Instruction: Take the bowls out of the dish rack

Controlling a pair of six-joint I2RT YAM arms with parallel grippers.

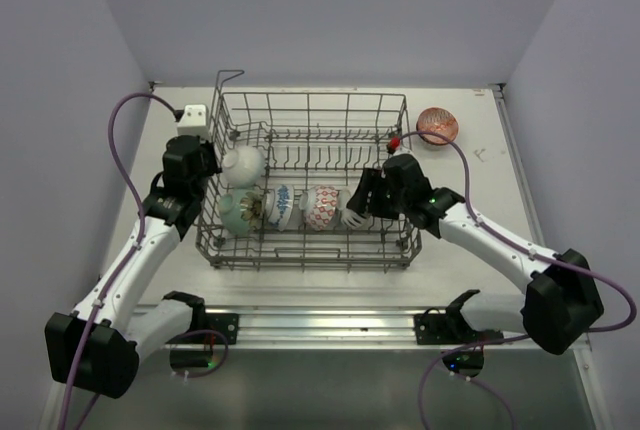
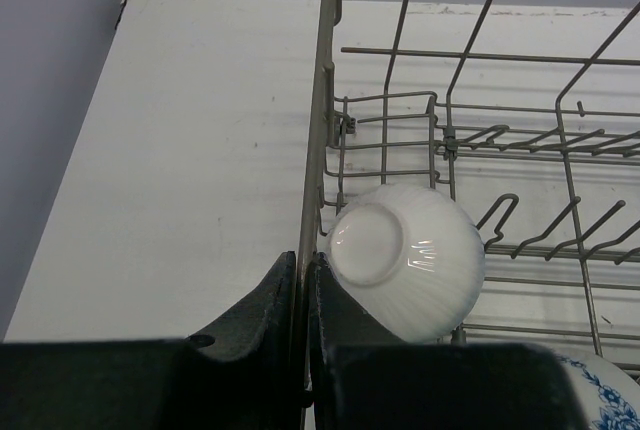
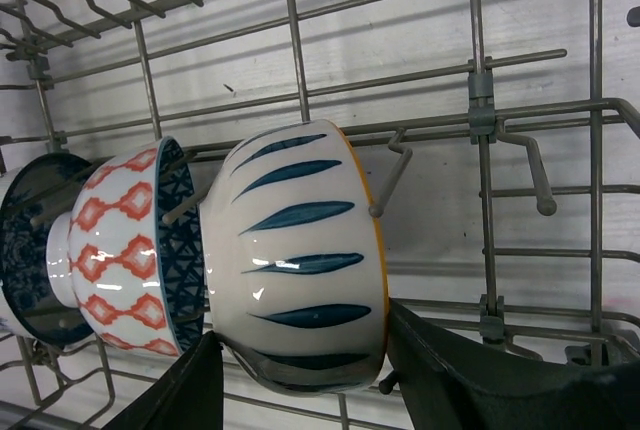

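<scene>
The grey wire dish rack (image 1: 310, 96) stands mid-table. A plain white bowl (image 1: 243, 163) lies inside near its left wall. A row stands on edge in front: pale green (image 1: 232, 214) with a brown pattern (image 1: 260, 208), blue-patterned (image 1: 285, 206), red-patterned (image 1: 322, 207) and blue-striped (image 1: 352, 214). My left gripper (image 1: 207, 162) is shut on the rack's left rim wire (image 2: 322, 100), beside the white bowl (image 2: 410, 255). My right gripper (image 3: 303, 322) has one finger on each side of the blue-striped bowl (image 3: 300, 250), closing on it; the bowl leans among the tines next to the red-patterned bowl (image 3: 120, 250).
A red-patterned bowl (image 1: 437, 125) sits on the table outside the rack's far right corner. A white box (image 1: 193, 113) with a purple cable sits on my left arm by the far left corner. A raised wire loop (image 1: 230, 77) stands at that corner. Walls close in on both sides.
</scene>
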